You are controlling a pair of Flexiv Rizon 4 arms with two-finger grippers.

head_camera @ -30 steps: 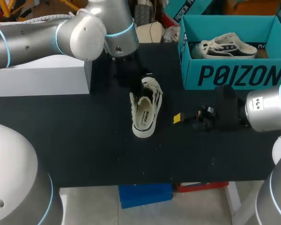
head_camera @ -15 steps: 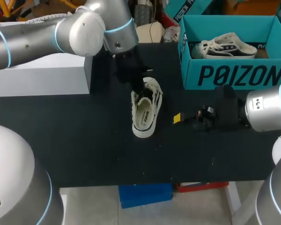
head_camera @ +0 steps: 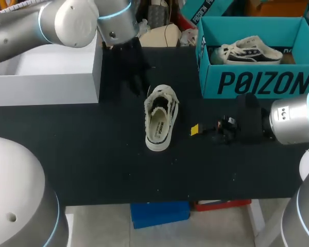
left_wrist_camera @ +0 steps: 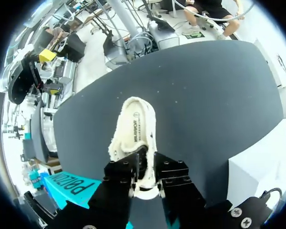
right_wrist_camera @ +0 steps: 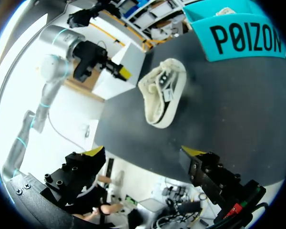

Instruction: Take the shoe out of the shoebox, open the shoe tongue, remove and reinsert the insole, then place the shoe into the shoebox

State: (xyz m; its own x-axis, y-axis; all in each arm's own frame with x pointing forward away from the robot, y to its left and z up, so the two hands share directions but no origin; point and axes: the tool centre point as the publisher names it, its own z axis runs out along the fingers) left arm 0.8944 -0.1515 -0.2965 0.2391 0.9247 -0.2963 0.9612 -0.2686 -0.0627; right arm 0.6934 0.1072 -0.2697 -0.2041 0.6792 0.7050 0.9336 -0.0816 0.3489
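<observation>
A cream canvas shoe [head_camera: 159, 117] lies on the black table [head_camera: 92, 154], toe toward the far side, its insole showing. My left gripper [head_camera: 140, 83] hangs just beyond the toe, up and to the left, clear of the shoe. In the left wrist view its dark fingers [left_wrist_camera: 120, 175] stand slightly apart, with nothing in the gripper [left_wrist_camera: 144, 164] and the shoe [left_wrist_camera: 133, 131] under and ahead of them. My right gripper [head_camera: 206, 128] rests open to the right of the shoe. Its yellow tips are spread wide in its own view [right_wrist_camera: 143, 152], and the shoe [right_wrist_camera: 163, 91] lies ahead.
The teal shoebox [head_camera: 257, 82] stands at the back right with a second shoe [head_camera: 250, 51] inside. It also shows beside the shoe in the wrist views [right_wrist_camera: 243, 40] [left_wrist_camera: 71, 183]. A white box [head_camera: 46, 77] sits at the back left.
My left gripper has pulled back from the shoe's toe end, up and to the left, and its fingers have parted. The shoe and the right arm have stayed put.
</observation>
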